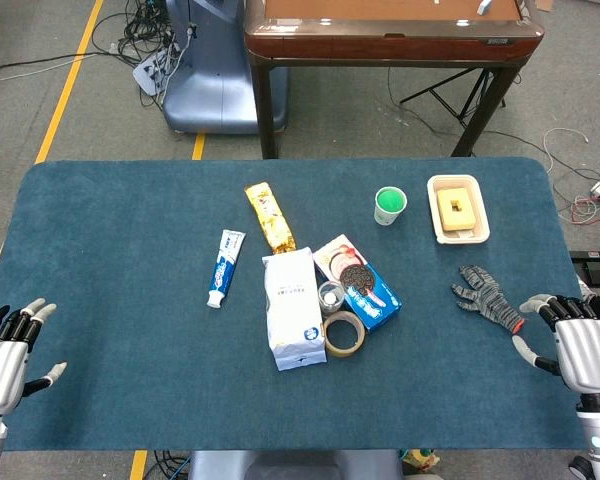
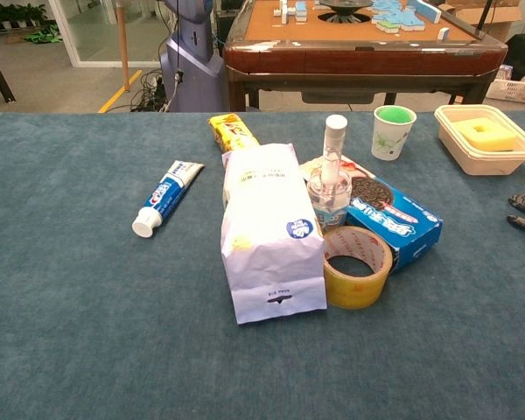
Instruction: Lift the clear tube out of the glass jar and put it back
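A clear tube [image 2: 333, 150] with a white cap stands upright in a small glass jar [image 2: 329, 203] near the middle of the table; from the head view the jar [image 1: 331, 297] shows only from above. My left hand [image 1: 5, 352] hovers at the table's near left edge, fingers spread, holding nothing. My right hand [image 1: 578, 343] sits at the near right edge, fingers apart and empty, far from the jar. Neither hand appears in the chest view.
Around the jar lie a white paper bag [image 1: 295, 308], a roll of yellow tape [image 1: 343, 332] and a blue cookie box [image 1: 368, 285]. A toothpaste tube [image 1: 224, 267], yellow snack packet [image 1: 269, 216], green-lined cup [image 1: 389, 205], tray with sponge [image 1: 458, 208] and grey glove [image 1: 487, 297] lie further out.
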Robot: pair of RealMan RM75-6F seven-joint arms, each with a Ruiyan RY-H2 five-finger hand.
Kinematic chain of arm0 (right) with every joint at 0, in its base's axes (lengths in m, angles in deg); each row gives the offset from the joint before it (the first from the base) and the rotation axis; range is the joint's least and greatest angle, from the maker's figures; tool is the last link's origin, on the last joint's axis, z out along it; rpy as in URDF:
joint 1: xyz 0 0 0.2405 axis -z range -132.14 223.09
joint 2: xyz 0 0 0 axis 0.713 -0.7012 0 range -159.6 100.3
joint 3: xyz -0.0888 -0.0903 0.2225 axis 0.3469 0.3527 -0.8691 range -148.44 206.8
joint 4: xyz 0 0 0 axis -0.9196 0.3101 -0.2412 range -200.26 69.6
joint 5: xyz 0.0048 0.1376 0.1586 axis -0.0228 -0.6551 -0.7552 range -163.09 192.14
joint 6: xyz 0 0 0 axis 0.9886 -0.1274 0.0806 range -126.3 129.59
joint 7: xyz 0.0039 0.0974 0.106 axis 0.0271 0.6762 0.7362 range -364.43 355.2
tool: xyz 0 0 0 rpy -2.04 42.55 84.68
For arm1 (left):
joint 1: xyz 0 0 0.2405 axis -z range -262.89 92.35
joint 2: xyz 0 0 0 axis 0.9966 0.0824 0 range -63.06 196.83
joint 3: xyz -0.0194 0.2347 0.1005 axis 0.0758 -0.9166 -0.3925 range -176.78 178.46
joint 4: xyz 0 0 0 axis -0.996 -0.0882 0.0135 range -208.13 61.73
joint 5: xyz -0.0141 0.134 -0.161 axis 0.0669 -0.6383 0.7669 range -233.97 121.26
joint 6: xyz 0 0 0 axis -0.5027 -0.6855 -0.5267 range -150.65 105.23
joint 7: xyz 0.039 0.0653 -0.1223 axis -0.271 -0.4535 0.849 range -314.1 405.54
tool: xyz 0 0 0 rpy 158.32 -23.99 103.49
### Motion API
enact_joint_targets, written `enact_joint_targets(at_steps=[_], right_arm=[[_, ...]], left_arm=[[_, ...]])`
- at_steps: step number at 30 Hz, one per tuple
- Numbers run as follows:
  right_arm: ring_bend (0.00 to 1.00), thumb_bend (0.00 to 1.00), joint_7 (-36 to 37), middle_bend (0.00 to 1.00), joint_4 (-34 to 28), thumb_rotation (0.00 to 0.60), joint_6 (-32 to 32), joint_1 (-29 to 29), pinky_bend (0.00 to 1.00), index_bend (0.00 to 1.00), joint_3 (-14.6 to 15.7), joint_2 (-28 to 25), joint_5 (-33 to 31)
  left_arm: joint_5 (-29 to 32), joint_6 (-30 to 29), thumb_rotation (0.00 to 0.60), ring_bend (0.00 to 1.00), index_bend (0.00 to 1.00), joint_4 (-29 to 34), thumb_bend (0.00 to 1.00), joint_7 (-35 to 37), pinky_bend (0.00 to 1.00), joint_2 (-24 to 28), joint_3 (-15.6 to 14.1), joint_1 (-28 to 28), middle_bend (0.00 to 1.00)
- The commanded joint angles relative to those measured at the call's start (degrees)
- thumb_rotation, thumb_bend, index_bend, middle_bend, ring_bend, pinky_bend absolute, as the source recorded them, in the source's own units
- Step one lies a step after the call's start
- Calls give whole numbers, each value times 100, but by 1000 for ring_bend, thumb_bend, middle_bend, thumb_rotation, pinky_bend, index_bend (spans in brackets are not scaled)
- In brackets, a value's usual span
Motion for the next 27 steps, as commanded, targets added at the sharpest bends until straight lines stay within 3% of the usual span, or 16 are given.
enact_joint_targets(at_steps=[1,9,16,21,27], right_arm=[[308,310,11,374,-50,600,32,-18,280,408,3,-39,14],[308,310,171,374,-430,600,400,-242,280,408,-6,-172,49],[305,310,-284,338,-910,600,1021,-785,280,408,-226,-26,-45],[202,311,-483,324,-1084,600,1462,-1185,280,408,-400,184,-212],[170,310,-288,313,-1132,600,2128,-1722,280,418,-594,485,-499]], left_arm=[[116,111,600,157,169,108,173,-100,57,58,-21,3,123],[121,99,600,157,169,195,173,-135,57,96,-43,-24,122],[91,120,600,157,169,287,173,-167,57,144,-101,-48,122],[43,72,600,158,169,361,173,-149,57,245,-135,-90,122],[33,11,600,159,169,391,173,-108,57,299,-174,-163,122]])
